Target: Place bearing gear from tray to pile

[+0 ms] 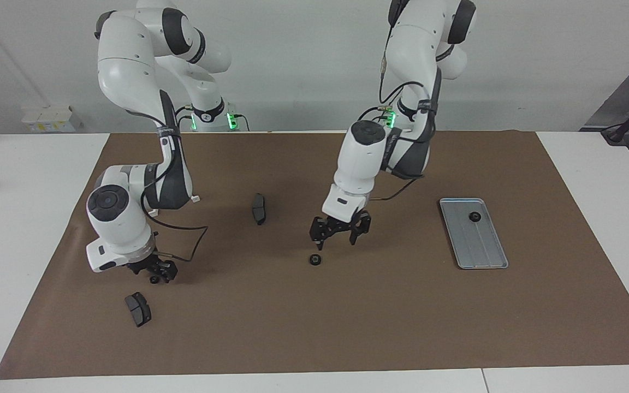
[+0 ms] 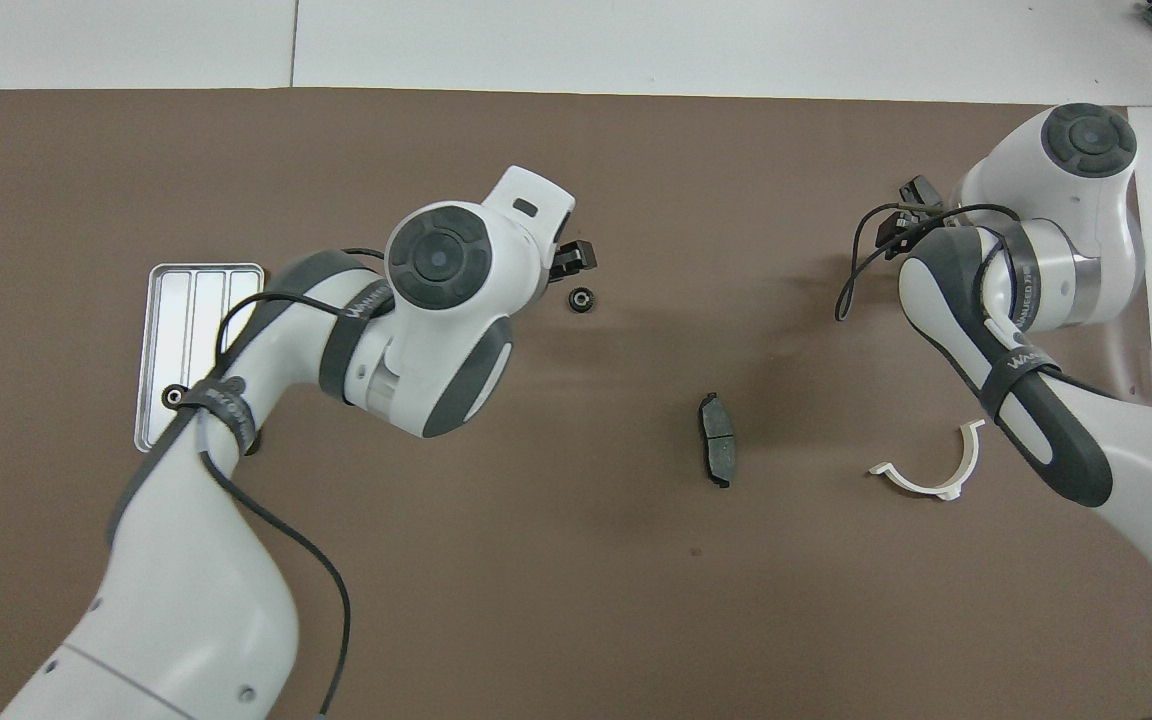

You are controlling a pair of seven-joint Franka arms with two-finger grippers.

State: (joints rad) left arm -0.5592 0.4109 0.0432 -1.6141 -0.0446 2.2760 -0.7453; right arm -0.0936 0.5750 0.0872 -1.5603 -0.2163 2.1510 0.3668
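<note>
Left gripper [image 1: 340, 236], fingers spread and holding nothing, hangs low over the brown mat [image 1: 303, 327] near the middle of the table; in the overhead view only its dark fingertips [image 2: 572, 258] show past the white wrist housing. A small black bearing gear [image 1: 315, 260] lies on the mat just beside and below those fingers, apart from them, and the overhead view shows the same gear clear of the arm. A second black gear [image 1: 474, 216] sits in the silver-grey tray [image 1: 481, 248], at the tray's end nearer to the robots; the tray lies toward the left arm's end of the table, and in the overhead view the left arm's forearm and cable cross part of it, so that the gear is only partly seen at the rim. Right gripper [image 1: 156, 270] is low over the mat at the right arm's end, with a small dark round part at its tips; whether its fingers are apart or closed cannot be told, and the overhead view hides them under the wrist. One dark grey brake pad [image 1: 259, 208] lies between the two arms; another brake pad [image 1: 138, 309] lies farther from the robots than the right gripper and appears only partly in the overhead view. A white half-ring bracket [image 2: 936, 470] is fully visible only from overhead, the right arm concealing most of it in the facing view.
</note>
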